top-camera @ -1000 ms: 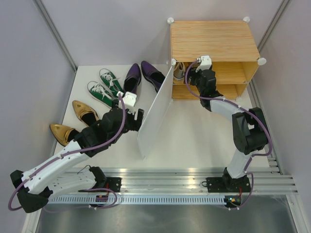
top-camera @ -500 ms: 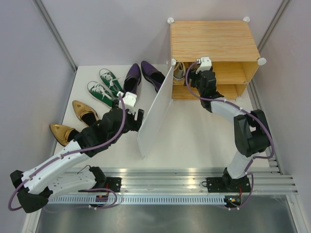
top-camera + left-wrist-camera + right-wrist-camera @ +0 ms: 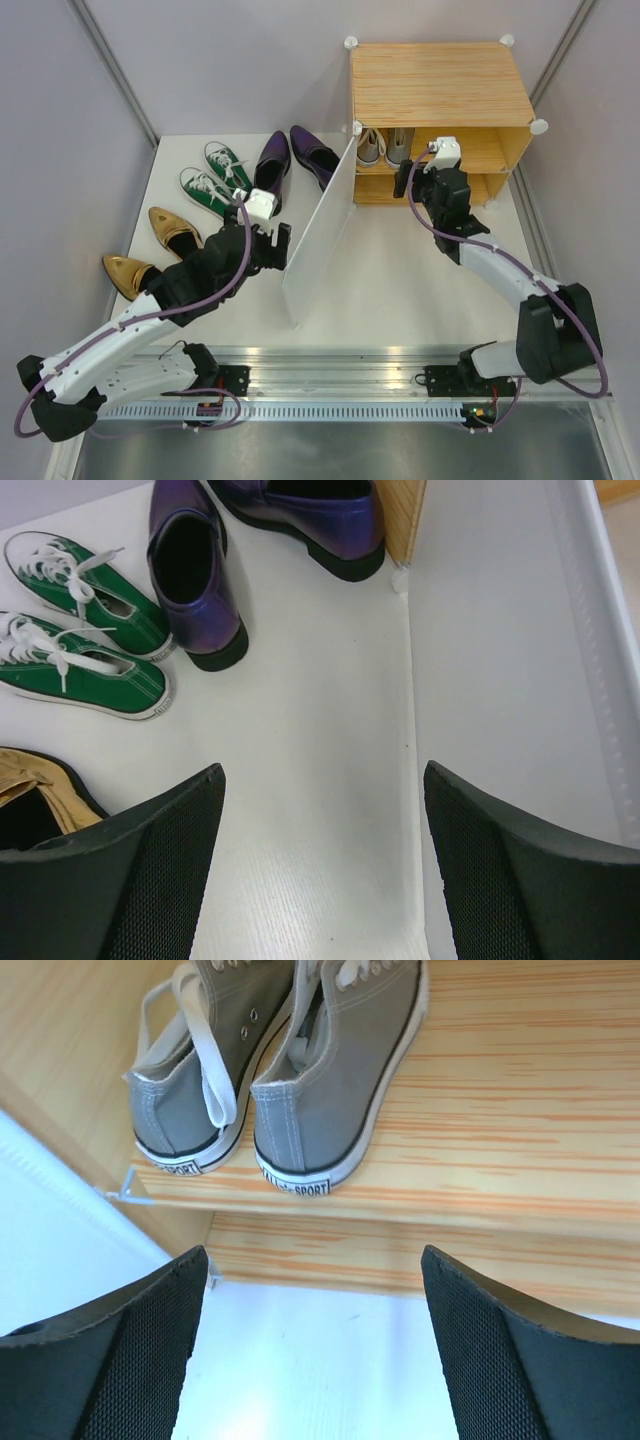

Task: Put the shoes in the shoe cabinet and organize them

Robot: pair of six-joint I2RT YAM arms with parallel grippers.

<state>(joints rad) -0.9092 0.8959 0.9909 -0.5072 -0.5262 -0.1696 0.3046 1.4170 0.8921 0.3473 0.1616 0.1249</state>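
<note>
The shoe cabinet stands at the back right, its white door swung open. Both grey sneakers sit side by side on its upper shelf, heels out; they also show in the right wrist view. My right gripper is open and empty just in front of the shelves. My left gripper is open and empty beside the door. Green sneakers, purple dress shoes and gold shoes lie on the table at the left; they also show in the left wrist view: green sneakers, purple shoes.
Grey walls close in the white table on the left, back and right. An aluminium rail runs along the near edge. The lower shelf shows below the sneakers.
My right gripper has drawn back out of the cabinet and to the right, leaving the second grey sneaker on the upper shelf. My left arm has shifted only slightly.
</note>
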